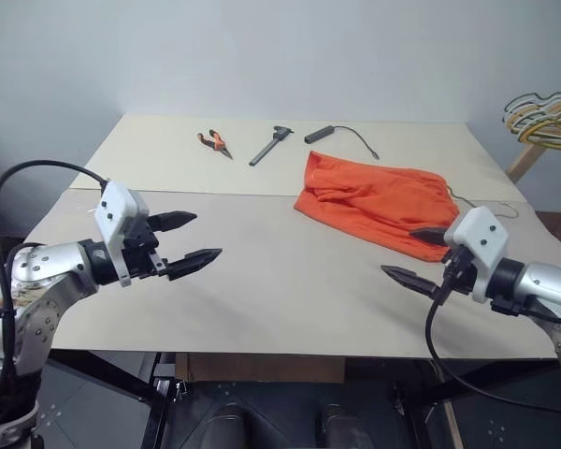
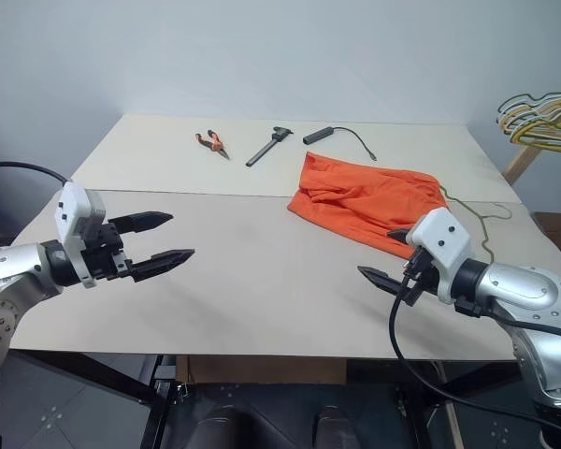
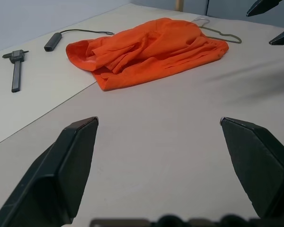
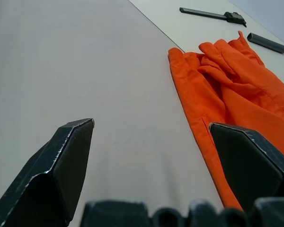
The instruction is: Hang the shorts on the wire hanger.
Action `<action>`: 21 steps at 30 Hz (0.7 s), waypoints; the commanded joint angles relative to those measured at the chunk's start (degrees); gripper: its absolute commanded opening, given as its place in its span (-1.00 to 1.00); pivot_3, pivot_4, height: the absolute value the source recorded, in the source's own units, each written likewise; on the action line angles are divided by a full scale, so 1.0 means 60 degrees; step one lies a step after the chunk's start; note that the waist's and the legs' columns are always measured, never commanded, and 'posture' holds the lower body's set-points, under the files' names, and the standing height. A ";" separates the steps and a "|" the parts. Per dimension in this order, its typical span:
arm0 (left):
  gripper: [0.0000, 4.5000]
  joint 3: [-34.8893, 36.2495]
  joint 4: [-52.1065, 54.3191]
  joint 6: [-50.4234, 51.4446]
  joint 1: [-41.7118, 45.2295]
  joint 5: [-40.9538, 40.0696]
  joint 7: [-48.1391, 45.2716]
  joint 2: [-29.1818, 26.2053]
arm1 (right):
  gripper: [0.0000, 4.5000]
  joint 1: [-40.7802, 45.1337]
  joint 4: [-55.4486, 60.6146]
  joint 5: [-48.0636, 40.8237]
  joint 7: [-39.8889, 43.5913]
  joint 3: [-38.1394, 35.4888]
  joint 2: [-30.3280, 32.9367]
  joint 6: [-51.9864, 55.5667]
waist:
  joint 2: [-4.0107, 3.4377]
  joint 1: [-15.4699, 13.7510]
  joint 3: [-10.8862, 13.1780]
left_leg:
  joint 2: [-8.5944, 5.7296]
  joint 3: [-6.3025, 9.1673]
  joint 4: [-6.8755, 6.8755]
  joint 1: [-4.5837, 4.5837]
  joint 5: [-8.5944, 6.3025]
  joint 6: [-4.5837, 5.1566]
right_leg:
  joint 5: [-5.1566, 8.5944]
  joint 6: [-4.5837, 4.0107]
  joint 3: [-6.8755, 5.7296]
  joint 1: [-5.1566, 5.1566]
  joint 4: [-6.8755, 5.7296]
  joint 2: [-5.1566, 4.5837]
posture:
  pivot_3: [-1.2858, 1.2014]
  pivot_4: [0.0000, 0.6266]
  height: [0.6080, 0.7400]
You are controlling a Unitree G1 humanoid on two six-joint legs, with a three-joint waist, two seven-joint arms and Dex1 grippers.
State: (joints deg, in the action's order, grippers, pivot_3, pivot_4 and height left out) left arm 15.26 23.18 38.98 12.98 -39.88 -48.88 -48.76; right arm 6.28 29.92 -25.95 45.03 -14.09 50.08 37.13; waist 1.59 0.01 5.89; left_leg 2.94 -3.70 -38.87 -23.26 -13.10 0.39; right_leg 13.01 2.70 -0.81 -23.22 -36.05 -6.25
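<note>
On the right half of the table [image 1: 262, 309], the shorts [image 1: 374, 201] are seen lying in a crumpled orange heap, with the wire hanger [image 3: 217, 34] partly buried beneath their far right edge, so that only a thin stretch of pale wire shows beside the cloth. Both grippers are held above the table's near edge: the left gripper well apart from the cloth, with its fingers spread wide and empty, the right gripper [image 1: 419, 254] likewise spread and empty, near the heap's closest corner. The heap's long axis is judged to run from the far left, towards the tools, down to the near right; which end is the waistband cannot be told, though the bunched folds are gathered at the far-left end. Trouble could be expected chiefly from the overlap: if the cloth is pulled while the wire is trapped under it, the hanger may be dragged along or pushed off the right edge. The thin wire, lying flat, may be missed or may slip out when pinched. A single layer of fabric might be grabbed, so that the shorts unfold unevenly and slide off the hanger once draped. The pliers [image 1: 215, 142], caliper [image 1: 269, 146] and cabled tool [image 1: 320, 134] at the far side are thought unlikely to interfere.
</note>
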 commanded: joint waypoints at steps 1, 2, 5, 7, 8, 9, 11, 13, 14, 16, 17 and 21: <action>1.00 0.0381 0.0312 -0.0008 0.0005 -0.0183 -0.0015 -0.0150 | 1.00 0.0138 0.0203 -0.0064 0.0024 -0.0224 0.0054 -0.0259 | 0.0000 -0.0008 0.0000 | 0.0000 0.0000 0.0000 0.0000 0.0000 0.0000 | 0.0000 0.0000 0.0000 0.0000 0.0000 0.0000 | 0.06 -0.81 1.00; 1.00 0.0446 0.0301 0.0154 0.0081 -0.0354 0.0094 -0.0098 | 1.00 0.0150 0.0182 -0.0058 0.0025 -0.0212 0.0055 -0.0264 | 0.0000 -0.0018 0.0000 | 0.0000 0.0000 0.0000 0.0000 0.0000 0.0000 | 0.0000 0.0000 -0.0001 0.0000 0.0000 0.0000 | 0.06 -0.81 1.00; 1.00 0.0408 0.0361 0.0147 0.0117 -0.0279 0.0167 -0.0159 | 1.00 0.0154 0.0147 -0.0029 0.0030 -0.0193 0.0065 -0.0288 | 0.0000 -0.0034 0.0000 | 0.0000 0.0000 -0.0001 0.0000 0.0000 0.0000 | 0.0001 0.0001 0.0000 0.0000 0.0000 0.0000 | 0.06 -0.81 1.00; 1.00 0.0338 0.0381 0.0072 0.0067 -0.0169 0.0092 -0.0209 | 1.00 0.0136 0.0136 0.0009 0.0020 -0.0179 0.0071 -0.0314 | 0.0000 -0.0049 0.0000 | 0.0000 0.0000 0.0000 0.0000 0.0000 0.0000 | 0.0001 0.0001 0.0000 0.0000 0.0000 0.0000 | 0.06 -0.81 1.00; 1.00 0.0312 0.0385 0.0055 0.0051 -0.0149 0.0063 -0.0216 | 1.00 0.0121 0.0136 0.0051 -0.0002 -0.0166 0.0080 -0.0330 | 0.0000 -0.0055 0.0000 | 0.0000 0.0000 0.0000 0.0000 0.0000 0.0000 | 0.0001 0.0002 0.0000 0.0000 0.0000 0.0000 | 0.05 -0.81 1.00; 1.00 0.0263 0.0377 0.0050 0.0070 -0.0142 0.0046 -0.0211 | 1.00 0.0102 0.0134 0.0129 -0.0039 -0.0138 0.0099 -0.0351 | 0.0000 -0.0062 0.0000 | 0.0000 0.0000 0.0000 0.0000 0.0000 0.0000 | 0.0001 0.0001 0.0000 0.0000 0.0000 0.0000 | 0.05 -0.81 1.00; 1.00 0.0140 0.0358 0.0047 0.0166 -0.0147 0.0008 -0.0184 | 1.00 0.0022 0.0131 0.0363 -0.0139 -0.0071 0.0155 -0.0397 | 0.0000 -0.0064 0.0000 | 0.0000 0.0000 0.0000 0.0000 0.0000 0.0000 | 0.0001 0.0000 -0.0001 0.0000 0.0001 0.0000 | 0.04 -0.82 1.00; 1.00 -0.0077 0.0278 0.0010 0.0382 -0.0116 -0.0037 -0.0117 | 1.00 -0.0084 -0.0003 0.0976 -0.0374 0.0184 0.0312 -0.0488 | 0.0000 -0.0064 0.0000 | 0.0000 -0.0001 0.0000 0.0000 0.0000 0.0000 | 0.0001 0.0000 0.0000 -0.0001 0.0001 0.0000 | 0.03 -0.83 1.00; 1.00 -0.0208 0.0204 -0.0042 0.0528 -0.0085 -0.0075 -0.0073 | 1.00 -0.0174 -0.0196 0.1580 -0.0480 0.0474 0.0505 -0.0812 | -0.0001 -0.0071 -0.0001 | 0.0000 -0.0001 -0.0001 0.0000 0.0000 0.0000 | 0.0001 0.0000 -0.0001 0.0000 0.0001 0.0000 | 0.02 -0.84 1.00; 1.00 -0.0420 0.0077 -0.0131 0.0767 -0.0004 -0.0103 0.0009 | 1.00 -0.0232 -0.0667 0.2702 -0.0675 0.1077 0.0874 -0.1518 | 0.0000 -0.0080 -0.0001 | -0.0002 -0.0002 -0.0008 -0.0003 0.0000 0.0000 | 0.0003 0.0003 -0.0002 0.0000 0.0001 0.0000 | 0.01 -0.84 1.00; 1.00 -0.0508 0.0005 -0.0191 0.0879 0.0035 -0.0135 0.0051 | 1.00 -0.0138 -0.1015 0.3380 -0.0816 0.1491 0.1086 -0.1956 | 0.0000 -0.0062 -0.0002 | -0.0002 -0.0002 -0.0010 -0.0003 0.0000 -0.0001 | 0.0004 0.0005 -0.0001 0.0001 0.0003 -0.0001 | 0.00 -0.84 1.00; 1.00 -0.0795 -0.0260 -0.0384 0.1106 0.0158 -0.0347 0.0182 | 1.00 0.1094 -0.2950 0.5966 -0.1200 0.3324 0.1622 -0.3710 | -0.0001 0.0175 -0.0002 | -0.0002 -0.0015 -0.0012 0.0001 0.0000 0.0000 | 0.0013 0.0013 0.0009 0.0000 0.0002 -0.0001 | -0.03 -0.84 1.00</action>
State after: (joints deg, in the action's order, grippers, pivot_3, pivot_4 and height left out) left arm 10.91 21.60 38.18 18.42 -39.42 -50.05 -47.75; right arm 9.73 15.51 3.39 39.21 3.62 58.51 19.98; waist 1.58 1.06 5.88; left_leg 2.92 -3.81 -38.94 -23.25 -13.09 0.40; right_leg 13.10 2.79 -0.73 -23.25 -36.05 -6.26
